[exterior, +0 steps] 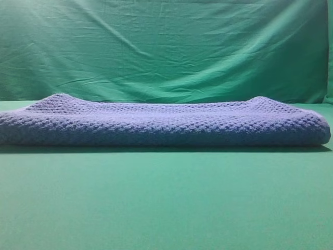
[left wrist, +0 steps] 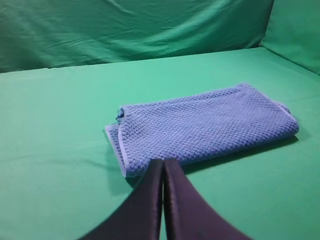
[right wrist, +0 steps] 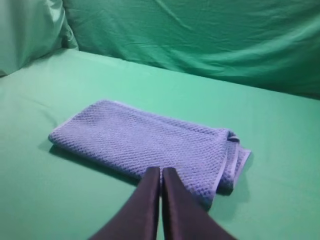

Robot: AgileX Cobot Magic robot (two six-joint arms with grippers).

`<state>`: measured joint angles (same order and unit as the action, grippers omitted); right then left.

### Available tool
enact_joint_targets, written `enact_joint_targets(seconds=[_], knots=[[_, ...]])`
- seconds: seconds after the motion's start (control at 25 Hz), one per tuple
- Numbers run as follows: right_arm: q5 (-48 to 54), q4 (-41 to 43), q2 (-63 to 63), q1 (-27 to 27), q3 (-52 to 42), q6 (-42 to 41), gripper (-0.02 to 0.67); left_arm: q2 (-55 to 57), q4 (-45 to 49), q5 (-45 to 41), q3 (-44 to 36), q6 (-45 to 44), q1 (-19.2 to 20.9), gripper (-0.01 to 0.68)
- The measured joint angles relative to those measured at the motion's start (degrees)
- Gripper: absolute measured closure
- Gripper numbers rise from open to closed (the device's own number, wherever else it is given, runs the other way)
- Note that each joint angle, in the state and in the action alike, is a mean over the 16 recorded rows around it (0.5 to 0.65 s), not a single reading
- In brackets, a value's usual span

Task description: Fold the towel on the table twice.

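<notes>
The blue-grey waffle-weave towel lies folded in a long flat stack across the green table. In the left wrist view the towel shows stacked layers with pale hems at its left end. My left gripper is shut, its black fingers pressed together, hovering just before the towel's near edge with nothing held. From the right wrist view the towel has its layered end at the right. My right gripper is also shut and empty, its tips over the towel's near edge. Neither gripper shows in the exterior high view.
A wrinkled green backdrop curtain hangs behind the table. Green cloth also rises at the side of the table.
</notes>
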<state>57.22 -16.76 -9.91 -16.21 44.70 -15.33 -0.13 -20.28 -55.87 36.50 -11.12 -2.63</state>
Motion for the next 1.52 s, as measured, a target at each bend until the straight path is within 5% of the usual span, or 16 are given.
enact_joint_targets(seconds=[0.52,1.16,1.52], knots=[[-2.1,4.7,10.1,0.0,-5.8,5.4,0.649,-1.1,0.6,9.9,-8.2,0.0,0.0,0.673],[-31.3,10.1,11.2,0.0,-30.0,9.1,0.649,-1.1,4.3,27.7,-24.9,0.0,0.0,0.673],[-37.2,10.2,11.2,0.0,-36.0,9.1,0.649,-1.1,-2.2,29.8,-29.2,0.0,0.0,0.673]])
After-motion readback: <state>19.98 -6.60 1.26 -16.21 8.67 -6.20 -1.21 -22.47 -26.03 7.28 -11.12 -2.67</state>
